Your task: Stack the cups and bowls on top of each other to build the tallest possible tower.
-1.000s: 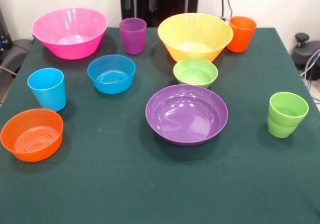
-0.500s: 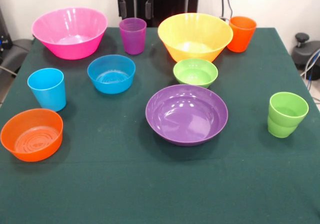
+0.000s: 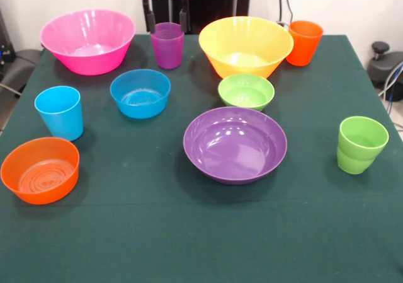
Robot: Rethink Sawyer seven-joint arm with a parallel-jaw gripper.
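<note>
Covering table: a dark green cloth (image 3: 189,232) fills most of the frame, every cup and bowl standing upright on it, none stacked
Pink bowl: large pink bowl (image 3: 88,40) at upper left, well apart from the others
Yellow-orange bowl: large yellow-orange bowl (image 3: 245,45) at upper centre-right, its right rim overlapping the orange cup in the picture; whether they touch I cannot tell
Purple bowl: wide shallow purple bowl (image 3: 235,144) just right of centre, just below the green bowl
Orange bowl: small orange bowl (image 3: 39,169) at the left edge, lower half
Blue bowl: small blue bowl (image 3: 140,92) left of centre, below the purple cup
Green bowl: small green bowl (image 3: 246,91) directly below the yellow-orange bowl
Blue cup: sky blue cup (image 3: 59,112) at left, between the pink bowl and the orange bowl
Green cup: lime green cup (image 3: 361,144) with a stepped base, alone at right
Orange cup: orange cup (image 3: 304,42) at upper right
Purple cup: purple cup (image 3: 167,45) at top centre, under the gripper
Gripper: gripper (image 3: 167,20) at the top edge, red body above, its two dark fingers (image 3: 149,21) spread apart, one on each side of the purple cup's rim, holding nothing
</note>
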